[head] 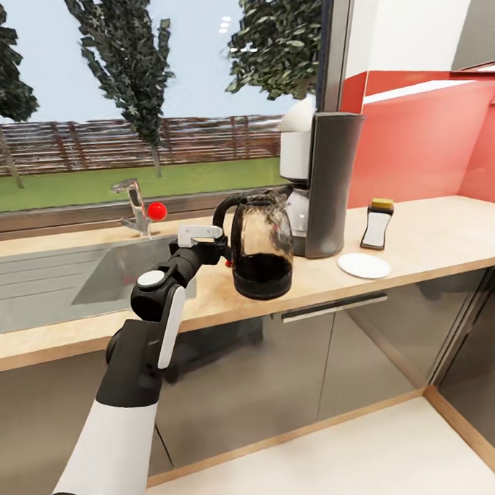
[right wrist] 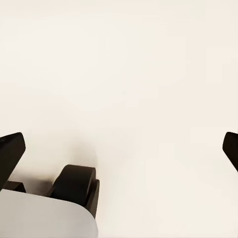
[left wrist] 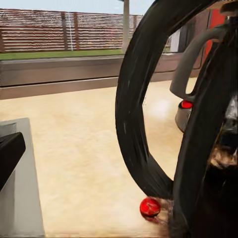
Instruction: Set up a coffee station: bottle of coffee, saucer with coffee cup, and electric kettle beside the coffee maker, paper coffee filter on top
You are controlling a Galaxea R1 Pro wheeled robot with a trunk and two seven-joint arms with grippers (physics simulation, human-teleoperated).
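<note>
Head view | left claw [head: 222, 250] open by electric kettle [head: 261, 247] handle | kettle near kitchen countertop [head: 436, 237] front edge

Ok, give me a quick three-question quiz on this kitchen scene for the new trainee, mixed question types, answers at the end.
1. True or false: the left gripper grips the electric kettle by its handle.
2. Which lies nearest the counter's front edge: A the saucer, B the bottle of coffee, C the coffee maker?
3. Fill in: the right gripper's fingers stand ____.

Key: 1 false; 2 A; 3 apart (open).
</note>
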